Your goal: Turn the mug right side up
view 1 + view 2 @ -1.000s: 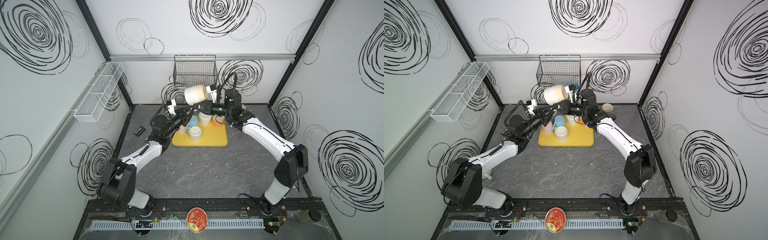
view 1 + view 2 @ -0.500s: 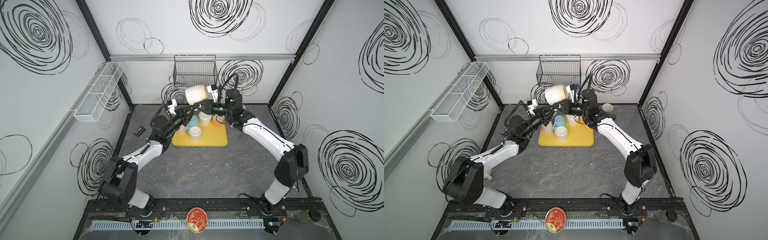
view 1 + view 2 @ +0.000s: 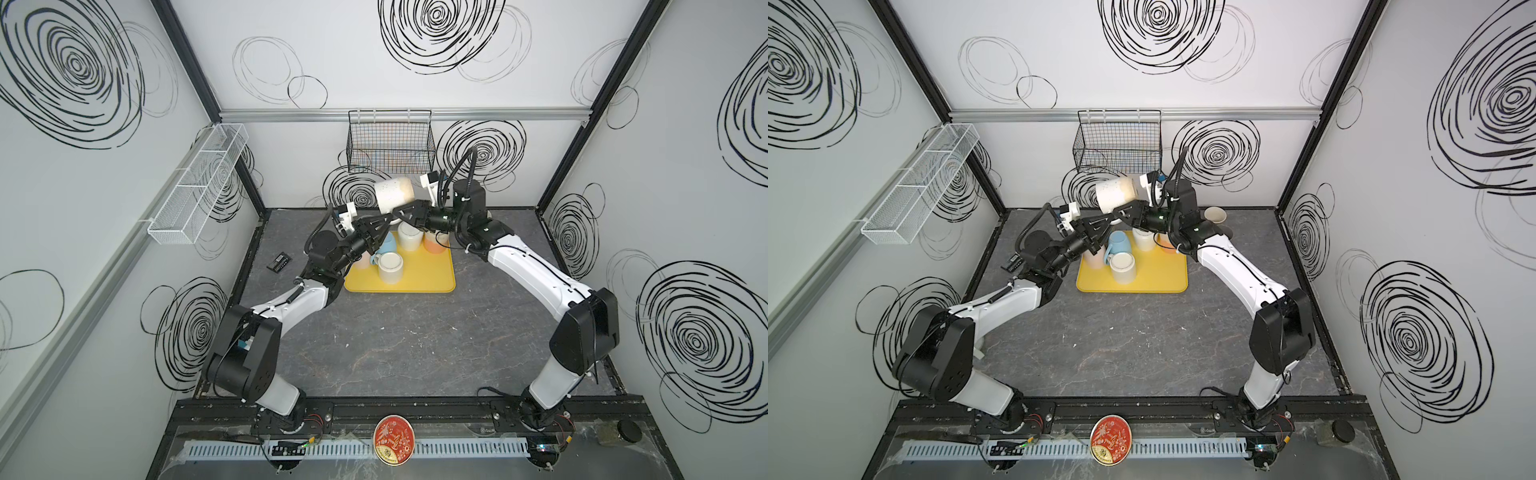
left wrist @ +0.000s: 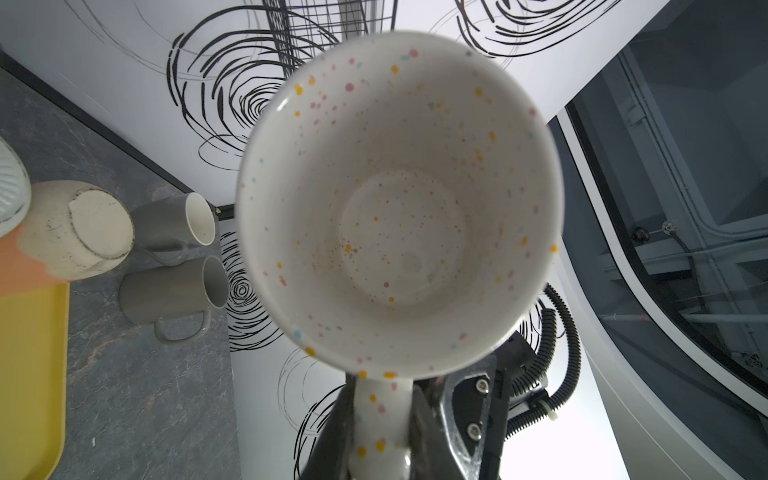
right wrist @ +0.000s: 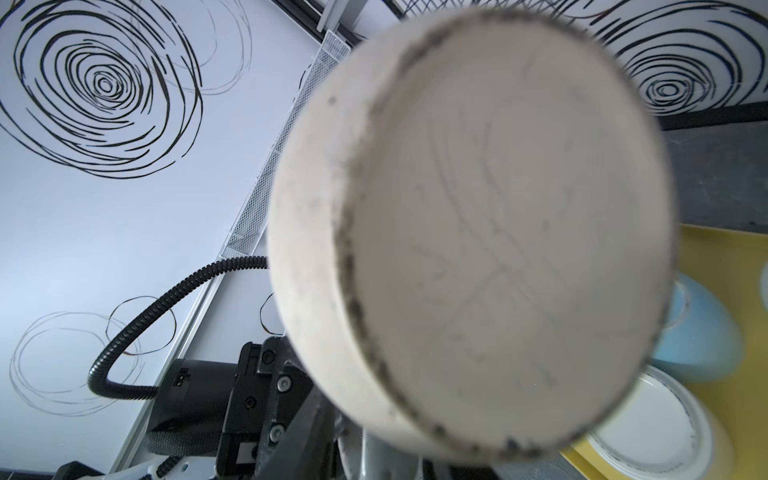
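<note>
Left end effector (image 4: 380,401) is pinched narrow on the handle of the speckled mug (image 3: 392,194), held on its side in the air, mouth toward the left arm, above the yellow tray (image 3: 424,276). Right end effector (image 3: 409,211) sits just below the mug's base end, possibly touching; its jaws are part open
</note>
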Tool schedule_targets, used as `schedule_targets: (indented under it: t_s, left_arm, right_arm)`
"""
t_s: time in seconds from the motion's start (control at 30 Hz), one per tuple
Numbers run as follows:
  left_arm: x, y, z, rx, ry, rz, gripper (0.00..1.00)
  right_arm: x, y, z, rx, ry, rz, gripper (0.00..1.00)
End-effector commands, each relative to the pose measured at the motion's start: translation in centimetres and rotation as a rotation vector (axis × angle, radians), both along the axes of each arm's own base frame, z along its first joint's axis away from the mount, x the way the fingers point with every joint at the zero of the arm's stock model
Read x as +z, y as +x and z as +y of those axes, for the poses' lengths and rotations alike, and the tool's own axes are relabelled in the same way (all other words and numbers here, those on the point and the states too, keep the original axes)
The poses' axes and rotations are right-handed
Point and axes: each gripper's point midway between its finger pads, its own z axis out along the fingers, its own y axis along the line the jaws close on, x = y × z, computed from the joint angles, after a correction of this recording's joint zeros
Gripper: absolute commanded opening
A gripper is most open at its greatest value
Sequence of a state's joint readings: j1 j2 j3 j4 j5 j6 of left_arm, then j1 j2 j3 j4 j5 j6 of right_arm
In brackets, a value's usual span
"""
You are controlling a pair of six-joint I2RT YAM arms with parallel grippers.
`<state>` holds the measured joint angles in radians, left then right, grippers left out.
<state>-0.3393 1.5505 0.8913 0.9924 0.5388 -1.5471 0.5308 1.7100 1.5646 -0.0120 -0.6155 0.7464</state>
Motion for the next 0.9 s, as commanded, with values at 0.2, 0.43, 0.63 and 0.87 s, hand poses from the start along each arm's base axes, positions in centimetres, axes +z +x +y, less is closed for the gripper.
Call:
schedule_targets:
  t_s: [0.2,0.43,0.63,0.87]
  left_arm:
    - [0.8,-0.8,-1.4,-0.039,-0.011,-0.101,0.00]
    - [-2.5,-0.1,-4.9,-0.102,0.029,-0.029,0.00]
    - [-5.8,0.7,-7.7,-0.138,0.115,0.041,0.00]
    - [-11.4,0.9,-11.3,-0.179,0.344,0.117,0.00]
  right_arm:
    - [-2.5,-0.1,-3.2,-0.082,-0.076,0.072,0.37]
    - [-6.5,-0.6,-4.8,-0.110,-0.127,0.141,0.28]
    - [-9.8,-0.8,-6.6,-0.158,-0.177,0.210,0.29]
    - [-13.0,-0.9,-10.0,-0.227,-0.245,0.301,0.29]
